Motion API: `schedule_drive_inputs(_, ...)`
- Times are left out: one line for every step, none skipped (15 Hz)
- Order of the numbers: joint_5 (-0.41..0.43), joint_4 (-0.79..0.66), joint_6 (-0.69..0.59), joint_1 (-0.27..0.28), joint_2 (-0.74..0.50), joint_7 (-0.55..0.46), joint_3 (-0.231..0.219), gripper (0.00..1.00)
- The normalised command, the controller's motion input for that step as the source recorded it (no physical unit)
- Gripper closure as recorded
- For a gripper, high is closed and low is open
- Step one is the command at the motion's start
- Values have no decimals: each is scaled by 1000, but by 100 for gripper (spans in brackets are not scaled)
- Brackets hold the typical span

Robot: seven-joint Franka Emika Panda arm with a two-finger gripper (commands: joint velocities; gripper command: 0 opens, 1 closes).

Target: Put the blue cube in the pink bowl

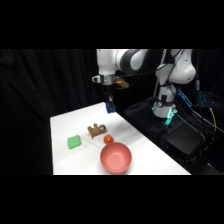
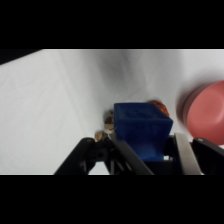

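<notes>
One white table (image 1: 150, 155) carried everything, with the arm reaching over its far edge from the right. Largest item on it was the pink bowl (image 1: 115, 157), sitting at the near edge; it appeared to hold nothing. In the wrist view the bowl's rim (image 2: 205, 112) showed at the right side, off from the fingers. The gripper (image 1: 110, 106) hung above the table's far edge, well apart from the bowl, fingers (image 2: 186, 155) pinching the blue cube (image 2: 142, 129) between them. The cube (image 1: 110, 106) was clear of the tabletop, so the task's thing was in the air, not yet in the bowl.

Judgement: the step in hand was the carry. Done well, it would mean keeping height and travelling toward the near edge until the cube sat over the bowl's middle, then lowering before spreading the fingers, so the cube would not bounce off the rim.

Along that path lay a flat green block (image 1: 74, 142) to the left, a small brownish object (image 1: 96, 131) near the centre, kind unclear, and a red-orange ball (image 1: 108, 139) just beyond the bowl's far rim. Height should clear these.
</notes>
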Motion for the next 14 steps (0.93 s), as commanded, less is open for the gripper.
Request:
schedule_drive_inputs(-62,216,-191,120,-14,91,153,77)
schedule_drive_inputs(-61,238,-187,127,24,102,150,77)
schedule_drive_inputs(-57,255,-183,128,57,103,145,77)
schedule_drive_inputs(-56,269,-183,126,83,97,135,77)
schedule_drive_inputs(-61,288,-175,131,116,106,134,77)
schedule_drive_inputs(-63,304,-159,130,146,107,128,77)
schedule_drive_inputs(-64,322,-147,130,178,93,119,77)
schedule_drive_inputs(-57,335,-120,131,207,70,112,77)
schedule_drive_inputs(-65,341,-102,122,225,65,98,77)
schedule_drive_inputs(-62,342,-86,115,237,48,83,77)
schedule_drive_inputs(-60,344,-43,111,261,30,76,77)
schedule_drive_inputs(-64,335,-22,103,264,18,63,77)
schedule_drive_inputs(-52,327,-3,96,270,2,51,77)
schedule_drive_inputs(-49,311,24,88,269,0,41,77)
